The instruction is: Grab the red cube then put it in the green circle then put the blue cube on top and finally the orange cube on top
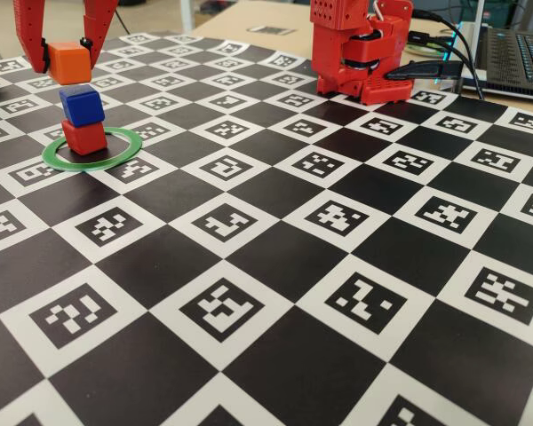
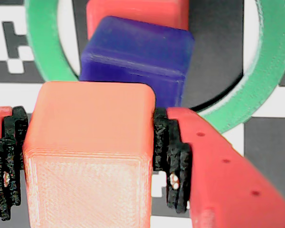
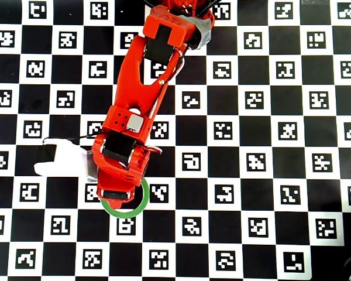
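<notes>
Above the stack, my jaws point(image 1: 67, 55) are clenched on the orange cube point(image 1: 69, 62), clear of the blue cube point(image 1: 82, 105) below. Blue sits on the red cube point(image 1: 84, 138), inside the green circle point(image 1: 124, 153) on the checkered bench point(image 1: 275, 266).

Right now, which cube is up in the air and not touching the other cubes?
The orange cube. The gripper holds it above the stack, while the blue cube sits on the red cube inside the green circle.

No legible text, brand or number on my rig; the checkerboard mat point(image 1: 275, 257) carries only coded square markers. None readable as characters.
</notes>
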{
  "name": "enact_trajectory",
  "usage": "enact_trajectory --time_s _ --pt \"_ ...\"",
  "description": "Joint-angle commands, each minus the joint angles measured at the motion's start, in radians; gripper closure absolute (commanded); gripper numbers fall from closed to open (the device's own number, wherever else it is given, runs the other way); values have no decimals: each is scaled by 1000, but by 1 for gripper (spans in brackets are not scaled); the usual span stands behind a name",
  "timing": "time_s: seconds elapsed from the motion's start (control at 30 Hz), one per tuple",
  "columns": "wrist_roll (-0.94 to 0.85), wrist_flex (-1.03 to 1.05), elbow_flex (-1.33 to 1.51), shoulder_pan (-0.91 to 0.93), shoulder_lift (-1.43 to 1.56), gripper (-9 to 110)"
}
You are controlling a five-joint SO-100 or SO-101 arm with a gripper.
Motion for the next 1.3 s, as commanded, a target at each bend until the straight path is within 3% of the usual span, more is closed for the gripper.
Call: enact_trajectory --time_s 0.0,0.5,0.73,0.97,1.27 --pt "-9 -17 -6 17 37 91" --pt "-25 -28 44 28 41 90" --pt "-18 -31 48 29 49 65" --pt "-15 -31 49 34 57 48" --pt "0 -6 69 43 133 43"
